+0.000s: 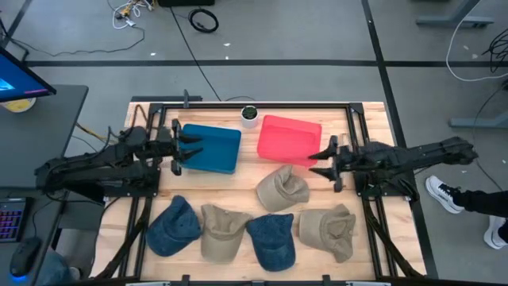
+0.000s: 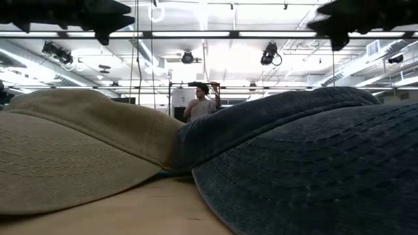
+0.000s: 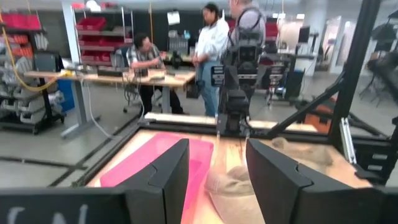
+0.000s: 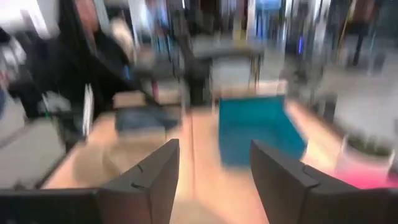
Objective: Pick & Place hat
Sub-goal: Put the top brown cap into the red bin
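Five hats lie on the wooden table: a tan hat [image 1: 282, 189] in the middle, and along the near edge a blue hat [image 1: 175, 226], a tan hat [image 1: 222, 232], a blue hat [image 1: 272, 241] and a tan hat [image 1: 329, 230]. The low view is filled by a tan hat [image 2: 65, 150] and a blue hat [image 2: 307, 163]. My left gripper [image 1: 186, 148] [image 3: 214, 149] is open above the left end of the blue bin [image 1: 213, 148]. My right gripper [image 1: 321, 159] [image 4: 214, 149] is open beside the near right corner of the red bin [image 1: 290, 139], up from the middle tan hat.
A small white pot [image 1: 249, 114] stands at the far edge between the two bins. Black frame rails [image 1: 361, 143] run along the table's sides. The left wrist view shows the red bin [image 3: 161, 162], the middle tan hat [image 3: 242, 186], the right arm [image 3: 236, 81] and people beyond the table.
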### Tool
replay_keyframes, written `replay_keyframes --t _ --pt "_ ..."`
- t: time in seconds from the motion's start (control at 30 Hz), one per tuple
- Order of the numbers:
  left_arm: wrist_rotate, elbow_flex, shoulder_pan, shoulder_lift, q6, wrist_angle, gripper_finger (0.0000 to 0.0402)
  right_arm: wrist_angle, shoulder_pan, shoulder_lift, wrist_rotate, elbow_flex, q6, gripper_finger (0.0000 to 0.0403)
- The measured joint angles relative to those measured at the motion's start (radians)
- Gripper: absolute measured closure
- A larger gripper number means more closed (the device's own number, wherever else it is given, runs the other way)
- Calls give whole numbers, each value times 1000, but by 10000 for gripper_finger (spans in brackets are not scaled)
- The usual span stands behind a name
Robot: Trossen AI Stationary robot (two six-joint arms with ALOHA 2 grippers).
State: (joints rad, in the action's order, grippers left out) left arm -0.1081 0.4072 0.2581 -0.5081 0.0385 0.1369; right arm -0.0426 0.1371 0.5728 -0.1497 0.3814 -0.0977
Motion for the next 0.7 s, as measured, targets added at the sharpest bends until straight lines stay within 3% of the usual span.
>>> replay_keyframes --t 0.13,0.3,0.5,0.7 --pt "0 41 0 -79 -48 3 237 126 0 215 1 92 -137 204" --pt "2 52 0 -126 -72 22 237 151 0 449 42 127 -322 204" --pt "2 52 0 -138 -62 23 237 122 10 653 62 129 -417 204" --pt "2 52 0 -140 -50 22 237 -49 27 770 111 129 -417 204"
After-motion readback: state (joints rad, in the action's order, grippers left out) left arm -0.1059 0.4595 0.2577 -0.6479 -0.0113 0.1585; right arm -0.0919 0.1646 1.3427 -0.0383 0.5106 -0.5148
